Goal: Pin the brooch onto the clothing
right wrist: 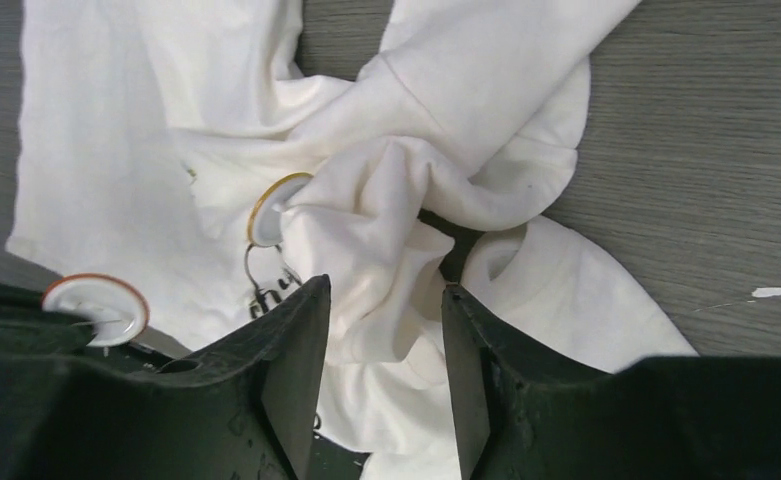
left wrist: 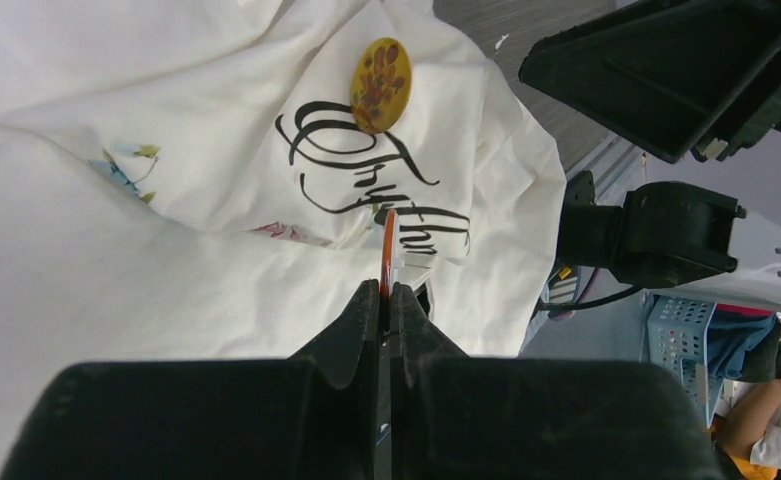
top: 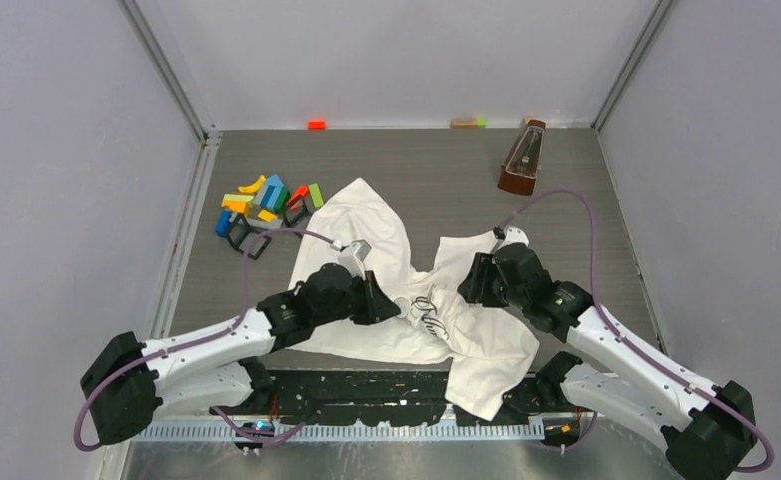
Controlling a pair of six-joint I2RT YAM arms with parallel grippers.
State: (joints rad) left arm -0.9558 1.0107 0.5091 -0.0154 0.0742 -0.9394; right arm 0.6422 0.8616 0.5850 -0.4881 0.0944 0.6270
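The clothing, a white T-shirt (top: 376,230) with dark cursive lettering (left wrist: 366,180), lies crumpled between both arms. My left gripper (left wrist: 387,288) is shut on a thin, orange-rimmed round brooch (left wrist: 389,245), seen edge-on just above the lettering. In the right wrist view that brooch (right wrist: 96,305) shows its white back at the lower left. A second brooch (left wrist: 379,85), yellow with sunflowers, rests on the shirt beside the lettering; its whole face is uncovered (right wrist: 269,208). My right gripper (right wrist: 384,290) stands open over a bunched fold of the shirt (right wrist: 376,230), which lies between its fingers.
Coloured blocks (top: 266,195) and black clips (top: 251,240) lie at the left beyond the shirt. A brown metronome (top: 522,158) stands at the back right. Small blocks (top: 316,124) sit along the back wall. Grey walls enclose the table.
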